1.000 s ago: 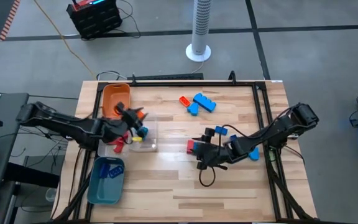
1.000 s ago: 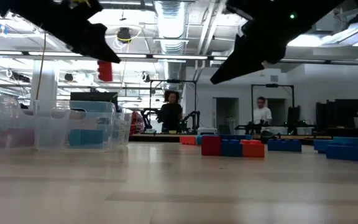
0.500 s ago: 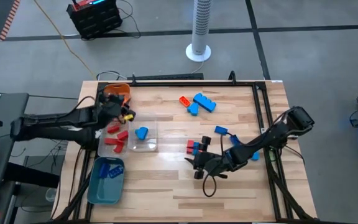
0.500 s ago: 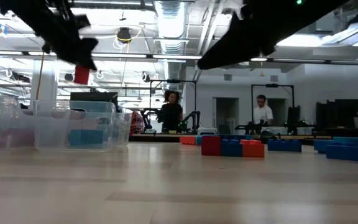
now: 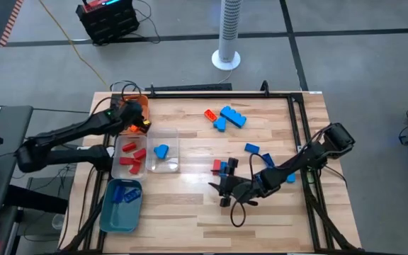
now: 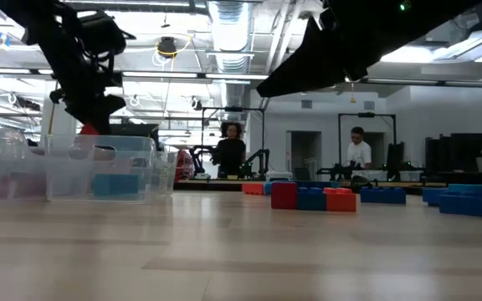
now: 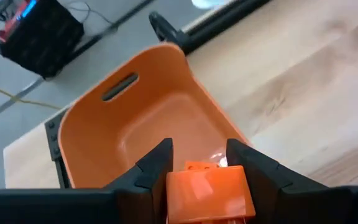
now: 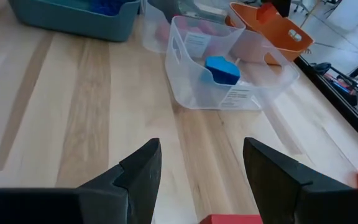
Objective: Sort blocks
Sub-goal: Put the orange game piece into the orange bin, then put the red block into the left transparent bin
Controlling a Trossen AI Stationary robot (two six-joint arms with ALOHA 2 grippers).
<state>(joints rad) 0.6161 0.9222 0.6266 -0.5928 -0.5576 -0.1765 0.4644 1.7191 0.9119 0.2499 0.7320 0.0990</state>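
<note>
My left gripper (image 5: 134,120) hangs over the orange tray (image 5: 137,101), shut on an orange block (image 7: 210,190). The tray's hollow (image 7: 135,124) lies just ahead of its fingers. My right gripper (image 5: 224,187) is open, low over the table near a red and blue pair of blocks (image 5: 219,166). A red block's edge (image 8: 229,219) shows between its spread fingers; they touch nothing. Red blocks (image 5: 130,156) and a blue block (image 5: 161,151) lie in the clear tray, and blue blocks (image 5: 126,195) lie in the teal tray. My left gripper pinches the orange block by its two opposite sides (image 7: 174,186) between both fingers. The block is lifted clear, above the near rim of the orange tray. In the low view it hangs just below the fingers (image 6: 89,129).
More blocks lie loose on the table: a blue and orange cluster (image 5: 227,117) toward the far edge, a blue one (image 5: 252,148), and a blue one (image 5: 289,177) by the right arm. Black rails (image 5: 296,127) frame the table. People stand in the room behind (image 6: 228,150).
My left gripper has carried the orange block from above the clear tray toward the table's far left, to above the orange tray, and has come lower. My right gripper has drifted a little toward the near edge, staying open.
</note>
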